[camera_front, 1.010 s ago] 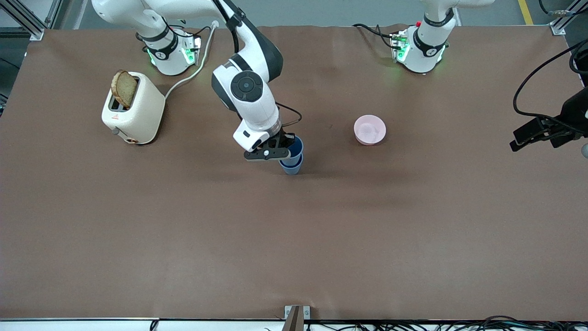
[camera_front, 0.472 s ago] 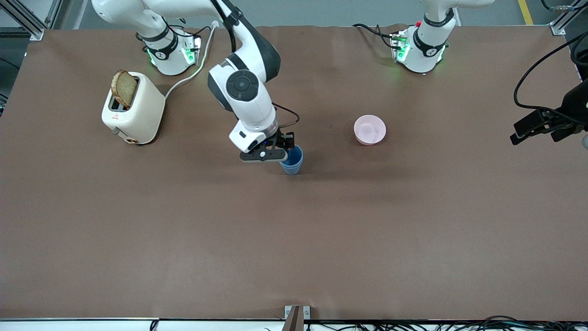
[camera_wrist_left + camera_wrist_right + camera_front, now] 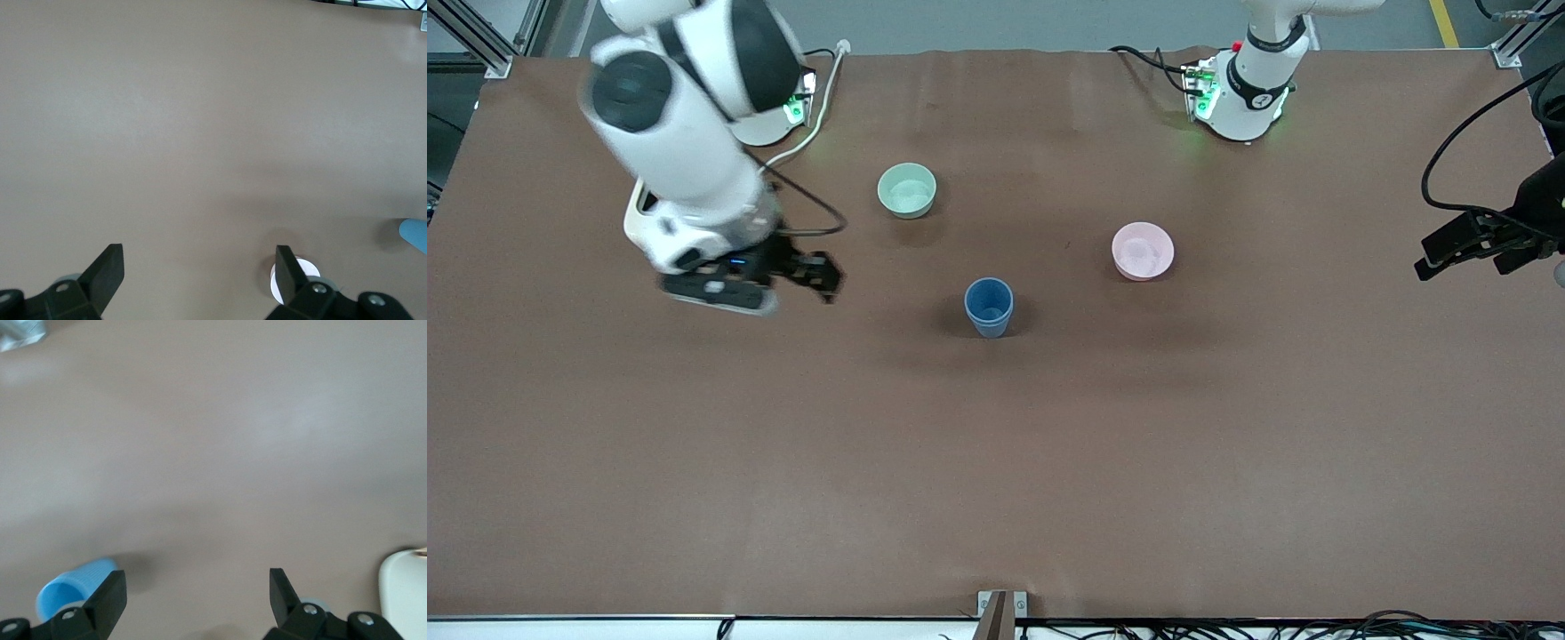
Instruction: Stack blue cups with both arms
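Note:
The two blue cups stand nested as one upright stack at the table's middle. Nothing touches them. My right gripper is open and empty, up over the table between the stack and the toaster, well apart from the stack. In the right wrist view its fingers stand wide apart, with the blue stack at the edge. My left gripper is open and empty and waits at the left arm's end of the table. The left wrist view shows its spread fingers and a sliver of blue cup.
A mint-green bowl sits farther from the front camera than the stack. A pink bowl sits toward the left arm's end. The cream toaster is mostly covered by the right arm in the front view.
My right gripper let go of the upper cup, now nested in the lower one, and swung away toward the right arm's end, uncovering the mint-green bowl. The left arm barely moved.

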Motion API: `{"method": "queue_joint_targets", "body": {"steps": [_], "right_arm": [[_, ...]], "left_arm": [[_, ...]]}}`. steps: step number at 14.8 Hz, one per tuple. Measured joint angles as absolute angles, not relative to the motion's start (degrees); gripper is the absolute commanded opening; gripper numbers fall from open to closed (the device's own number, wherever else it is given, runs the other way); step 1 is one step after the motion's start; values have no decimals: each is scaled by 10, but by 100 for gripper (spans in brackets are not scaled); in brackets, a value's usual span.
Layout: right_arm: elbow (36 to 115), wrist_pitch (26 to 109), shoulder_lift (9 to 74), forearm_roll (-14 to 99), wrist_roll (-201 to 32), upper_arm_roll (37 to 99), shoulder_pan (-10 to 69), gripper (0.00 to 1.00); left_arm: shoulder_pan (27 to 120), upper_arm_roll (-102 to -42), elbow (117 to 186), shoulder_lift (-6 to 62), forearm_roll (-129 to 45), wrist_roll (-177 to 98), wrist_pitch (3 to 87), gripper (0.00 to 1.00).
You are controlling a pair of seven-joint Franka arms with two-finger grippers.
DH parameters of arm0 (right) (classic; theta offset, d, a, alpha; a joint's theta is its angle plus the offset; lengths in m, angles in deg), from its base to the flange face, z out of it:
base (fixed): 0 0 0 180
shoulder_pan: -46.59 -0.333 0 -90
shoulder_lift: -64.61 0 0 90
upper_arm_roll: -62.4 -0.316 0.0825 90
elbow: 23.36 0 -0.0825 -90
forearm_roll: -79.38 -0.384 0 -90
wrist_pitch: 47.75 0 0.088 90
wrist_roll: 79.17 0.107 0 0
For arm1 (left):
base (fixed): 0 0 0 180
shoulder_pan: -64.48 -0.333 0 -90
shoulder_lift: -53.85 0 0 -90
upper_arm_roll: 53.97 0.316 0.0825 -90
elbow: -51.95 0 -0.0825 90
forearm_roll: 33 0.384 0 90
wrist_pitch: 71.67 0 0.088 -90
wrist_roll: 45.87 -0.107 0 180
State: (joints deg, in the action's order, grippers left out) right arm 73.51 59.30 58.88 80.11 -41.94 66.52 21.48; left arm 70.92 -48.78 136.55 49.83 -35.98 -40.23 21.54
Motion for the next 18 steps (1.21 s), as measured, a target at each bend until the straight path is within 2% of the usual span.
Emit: {"method": "queue_joint_targets", "body": {"steps": [5,9,15,18], "right_arm": [[740,538,622,809,-549,666,338,95],[734,513,642,809,-659,666,421,100],[616,385,651,809,-770,665,472,100],[600,358,652,809,-806,665,486,100]], "left_arm": [[707,-488,1365,499,-360,-416,215,100],[687,-508,1365,499,-360,-439,215,100],[686,-513,1364,499,-360,-437,216,100],[686,-514,1364,501,-360,-438,215,100]]}}
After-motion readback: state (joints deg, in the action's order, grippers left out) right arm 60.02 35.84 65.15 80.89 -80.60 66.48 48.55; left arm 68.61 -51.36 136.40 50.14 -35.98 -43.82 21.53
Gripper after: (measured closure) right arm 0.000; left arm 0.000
